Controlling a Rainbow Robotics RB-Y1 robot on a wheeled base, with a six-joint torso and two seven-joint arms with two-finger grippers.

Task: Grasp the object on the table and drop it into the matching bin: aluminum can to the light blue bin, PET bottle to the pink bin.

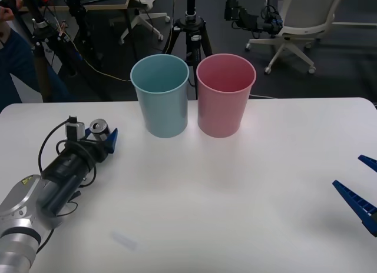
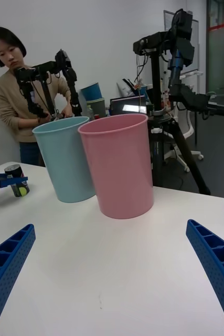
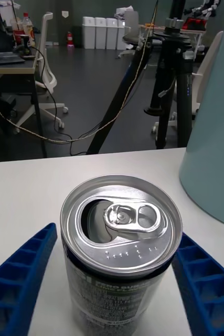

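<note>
The aluminum can (image 1: 99, 129) stands upright on the table (image 1: 235, 185) at its far left, well apart from the light blue bin (image 1: 160, 95), which sits near the back edge w/ the pink bin (image 1: 225, 95) just beside it on the right; their rims look to be touching or nearly so, hard to tell. Left gripper (image 1: 100, 135) is low at the can, blue fingers (image 3: 17, 273) spread w/ one on each side of the can body; in the left wrist view the one finger seems pressed to the can wall while a sliver of table shows between the other and the can, so probably not clamped yet. Can top is silver w/ its opening already punched in. Right gripper (image 1: 362, 187) hangs at the table's right edge, fingers (image 2: 216, 262) wide apart, nothing between them, well away from both bins.
</note>
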